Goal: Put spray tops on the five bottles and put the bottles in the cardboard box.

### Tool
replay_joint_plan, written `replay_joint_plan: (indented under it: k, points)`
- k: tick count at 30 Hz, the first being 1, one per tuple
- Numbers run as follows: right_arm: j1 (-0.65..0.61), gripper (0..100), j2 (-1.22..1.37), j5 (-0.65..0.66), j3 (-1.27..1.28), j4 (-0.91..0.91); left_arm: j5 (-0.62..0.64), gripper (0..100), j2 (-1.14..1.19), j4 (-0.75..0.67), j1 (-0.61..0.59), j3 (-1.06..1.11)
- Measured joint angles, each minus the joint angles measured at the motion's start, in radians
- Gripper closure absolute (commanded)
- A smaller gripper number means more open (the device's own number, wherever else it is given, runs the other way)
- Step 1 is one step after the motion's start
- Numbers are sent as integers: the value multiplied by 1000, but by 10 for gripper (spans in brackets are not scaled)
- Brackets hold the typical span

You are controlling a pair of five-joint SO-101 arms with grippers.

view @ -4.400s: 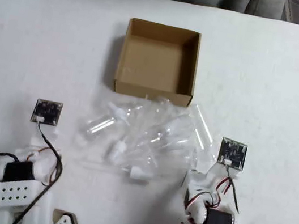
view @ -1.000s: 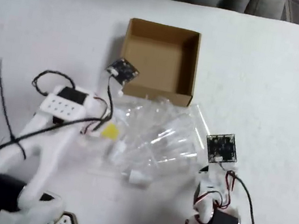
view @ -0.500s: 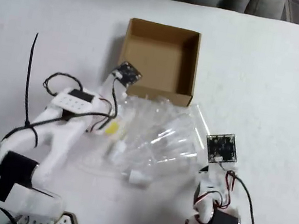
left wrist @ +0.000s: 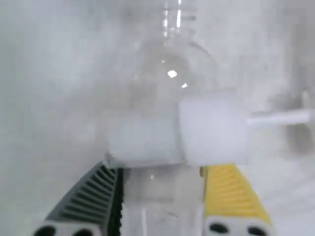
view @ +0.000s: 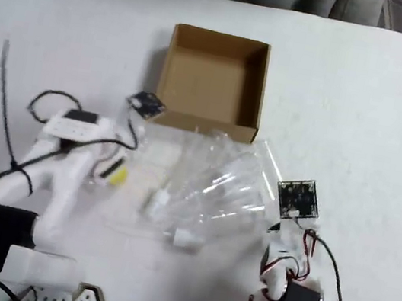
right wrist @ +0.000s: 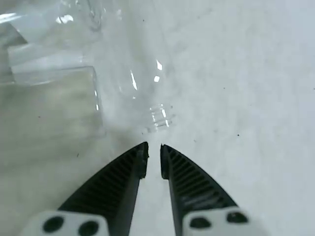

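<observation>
A heap of clear bottles (view: 218,184) lies on the white table just in front of the open cardboard box (view: 205,126). White spray tops (view: 186,238) (view: 156,203) lie at the heap's near edge. My left gripper (view: 113,174) (left wrist: 162,164) sits left of the heap, its grey and yellow fingers shut on a clear bottle (left wrist: 170,93) whose neck points away. A white spray top (left wrist: 211,130) with a thin tube rests against that bottle. My right gripper (right wrist: 151,147) is low at the heap's right edge, shut and empty, its tips just short of a bottle neck (right wrist: 160,118).
The box (view: 178,77) holds nothing visible. Black cables (view: 4,125) loop off the left arm. Bare white table lies to the far left, far right and behind the box.
The left arm has drawn back leftward from the box's front corner, carrying the bottle away from the heap. The right arm has kept still over the last second.
</observation>
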Motion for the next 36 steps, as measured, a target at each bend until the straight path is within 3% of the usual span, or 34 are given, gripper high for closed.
replay_joint_plan:
  k: [9,13,16,22,24,29,36]
  points:
    - [0,981,0,0,0,0,-20,980,-190,15,-287,20]
    - [0,981,0,0,0,0,-11,979,-259,15,-292,127]
    - [0,981,0,0,0,0,77,950,-288,-15,-292,199]
    - [0,981,0,0,0,0,175,665,-296,-77,-290,242]
    - [0,981,0,0,0,0,181,610,-299,-78,-290,242]
    - [0,981,0,0,0,0,184,615,-305,-61,-290,235]
    - [-2,981,0,0,0,0,184,615,-305,78,-290,72]
